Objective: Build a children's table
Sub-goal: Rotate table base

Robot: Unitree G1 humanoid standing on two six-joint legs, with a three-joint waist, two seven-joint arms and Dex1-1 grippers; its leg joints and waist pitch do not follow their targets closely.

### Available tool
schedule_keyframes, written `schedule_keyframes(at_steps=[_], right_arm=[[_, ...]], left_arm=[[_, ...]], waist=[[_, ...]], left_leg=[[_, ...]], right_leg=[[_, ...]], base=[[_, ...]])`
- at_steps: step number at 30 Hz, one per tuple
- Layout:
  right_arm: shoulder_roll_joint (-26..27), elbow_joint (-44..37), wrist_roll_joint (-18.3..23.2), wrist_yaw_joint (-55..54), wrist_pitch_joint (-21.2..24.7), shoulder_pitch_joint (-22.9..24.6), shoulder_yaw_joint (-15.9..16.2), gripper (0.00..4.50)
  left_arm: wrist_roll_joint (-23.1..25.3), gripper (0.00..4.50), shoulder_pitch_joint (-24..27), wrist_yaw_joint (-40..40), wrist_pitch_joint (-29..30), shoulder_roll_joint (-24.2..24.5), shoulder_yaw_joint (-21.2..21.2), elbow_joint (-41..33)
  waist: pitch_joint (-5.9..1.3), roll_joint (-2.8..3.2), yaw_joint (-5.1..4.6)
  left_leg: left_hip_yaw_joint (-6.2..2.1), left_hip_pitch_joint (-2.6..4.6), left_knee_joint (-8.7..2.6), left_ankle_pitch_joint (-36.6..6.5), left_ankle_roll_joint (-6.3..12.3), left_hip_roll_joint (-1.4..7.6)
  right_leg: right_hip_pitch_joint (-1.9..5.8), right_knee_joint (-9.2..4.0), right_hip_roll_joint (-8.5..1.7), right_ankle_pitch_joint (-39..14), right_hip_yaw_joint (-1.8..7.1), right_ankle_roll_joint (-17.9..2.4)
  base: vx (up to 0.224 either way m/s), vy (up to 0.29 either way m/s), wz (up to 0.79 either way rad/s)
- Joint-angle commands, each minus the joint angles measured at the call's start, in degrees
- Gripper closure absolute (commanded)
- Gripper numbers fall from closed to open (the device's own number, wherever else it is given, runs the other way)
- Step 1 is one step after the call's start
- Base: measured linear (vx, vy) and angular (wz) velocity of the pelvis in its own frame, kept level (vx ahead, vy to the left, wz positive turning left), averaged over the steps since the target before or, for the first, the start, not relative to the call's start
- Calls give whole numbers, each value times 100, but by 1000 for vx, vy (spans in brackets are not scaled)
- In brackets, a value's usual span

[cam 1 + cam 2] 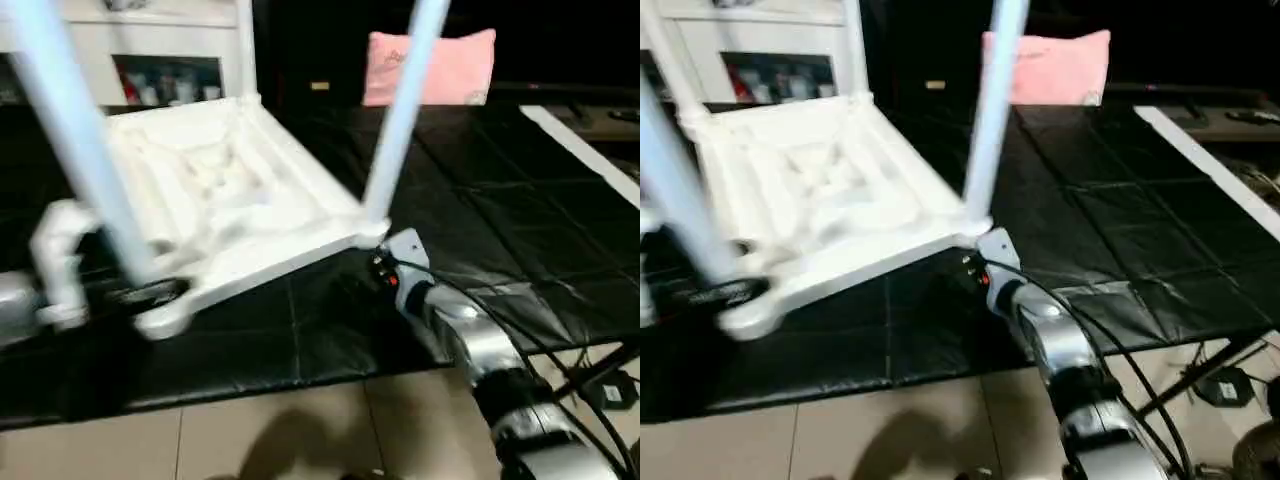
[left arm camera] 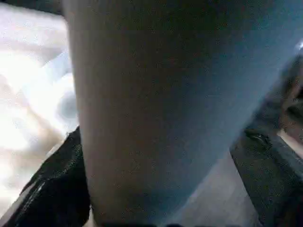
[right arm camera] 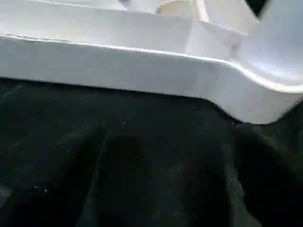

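Note:
The children's table (image 1: 230, 190) lies upside down on a black mat, ribbed underside up and tilted. Its legs stand in their corner sockets: one at the near left (image 1: 80, 140), one at the near right (image 1: 400, 110), one at the back (image 1: 245, 50). My left gripper (image 1: 150, 293) is at the near-left corner socket, right against that leg (image 2: 165, 109), with one black finger (image 2: 52, 189) beside it. My right gripper (image 1: 383, 262) sits low at the near-right corner, open, just below the table's rim (image 3: 118, 61), with nothing between its fingers.
The black mat (image 1: 480, 200) covers the worktable under the table and ends above the floor tiles (image 1: 300, 430) near me. A pink pillow (image 1: 430, 65) and a white cabinet (image 1: 150, 50) stand at the back. A white strip (image 1: 580, 150) and cables (image 1: 600, 380) lie on the right.

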Motion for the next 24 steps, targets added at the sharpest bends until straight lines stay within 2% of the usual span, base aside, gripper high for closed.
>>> schedule_keyframes(at_steps=[1,2,3,5,6,8,10,11,12,14,17,18,19,20,23,24], right_arm=[[49,293,-134,-304,-92,-183,-48,0],[118,594,-205,-517,-166,-337,-67,0],[122,611,-208,-528,-170,-345,-68,0],[201,862,-220,-676,-232,-511,-76,0],[240,960,-214,-721,-262,-588,-82,0],[377,1129,-189,-705,-334,-783,-78,0],[418,1159,-190,-682,-346,-827,-66,0],[502,1239,-177,-642,-359,-907,-61,0],[502,1239,-177,-642,-359,-907,-61,0],[603,1344,-150,-596,-448,-995,-86,0],[702,1508,-132,-608,-551,-1093,-86,0],[703,1513,-134,-610,-554,-1095,-84,0],[705,1585,-178,-671,-602,-1122,-61,0],[704,1595,-188,-687,-609,-1125,-57,0],[596,1734,-190,-768,-715,-1125,-225,0],[596,1734,-190,-768,-715,-1125,-225,0]], left_arm=[[-307,5,-259,25,154,-221,-310,-396],[-464,5,-439,36,330,-490,-505,-548],[-473,5,-449,37,340,-506,-516,-556],[-655,5,-626,72,493,-805,-771,-710],[-745,5,-704,94,561,-952,-886,-775],[-990,5,-928,145,752,-1456,-1236,-926],[-1022,5,-989,165,779,-1590,-1311,-931],[-1054,5,-1108,254,802,-1844,-1420,-890],[-1054,5,-1108,254,802,-1844,-1420,-890],[-1063,5,-1284,444,776,-2206,-1542,-764],[-778,5,-1538,764,487,-2689,-1774,-489],[-770,5,-1542,770,480,-2696,-1779,-483],[-558,5,-1617,911,285,-2820,-1848,-318],[-510,5,-1632,942,240,-2843,-1858,-277],[-5,5,-1948,1487,-466,-3084,-1692,446],[-5,5,-1948,1487,-466,-3084,-1692,446]], waist=[[-340,194,-4],[-350,213,10],[-344,190,-12],[-353,198,-12],[-361,204,-7],[-369,200,-20],[-375,207,-33],[-380,200,-47],[-388,183,-72],[-392,164,-127],[-383,165,-152],[-380,161,-157],[-380,155,-163],[-376,167,-168],[-372,164,-159],[-367,164,-150]], left_leg=[[15,35,-434,-1250,-164,101],[9,15,-435,-1214,-186,100],[8,-14,-437,-1240,-207,93],[1,-41,-429,-1219,-208,89],[9,-19,-415,-1196,-204,85],[15,-52,-407,-1073,-187,80],[16,-72,-403,-1031,-163,80],[2,-102,-401,-949,-156,78],[9,-103,-388,-907,-128,67],[12,-123,-376,-857,-82,63],[15,-120,-362,-894,8,65],[13,-118,-365,-925,18,71],[6,-123,-365,-961,26,73],[8,-118,-364,-980,28,71],[19,-99,-357,-1056,42,69],[27,-99,-348,-1075,54,54]], right_leg=[[288,-374,-344,-1615,350,-1074],[308,-345,-341,-1426,349,-1117],[321,-338,-329,-1454,338,-1110],[352,-334,-343,-1516,342,-1037],[338,-340,-331,-1482,339,-1017],[359,-322,-324,-1304,340,-1035],[377,-321,-329,-1245,342,-1044],[413,-299,-325,-1159,335,-1031],[415,-303,-319,-1104,335,-1027],[424,-303,-322,-1058,331,-1053],[420,-351,-323,-1269,332,-1015],[412,-366,-321,-1351,327,-995],[418,-374,-321,-1470,322,-955],[407,-397,-307,-1548,318,-911],[392,-435,-291,-1722,317,-815],[386,-453,-274,-1779,310,-778]], base=[[0,0,0],[0,0,0],[0,0,0],[0,0,0],[0,0,0],[0,0,0],[0,0,0],[0,0,0],[0,0,0],[0,0,0],[0,0,0],[0,0,0],[0,0,0],[0,0,0],[0,0,0],[0,0,0]])
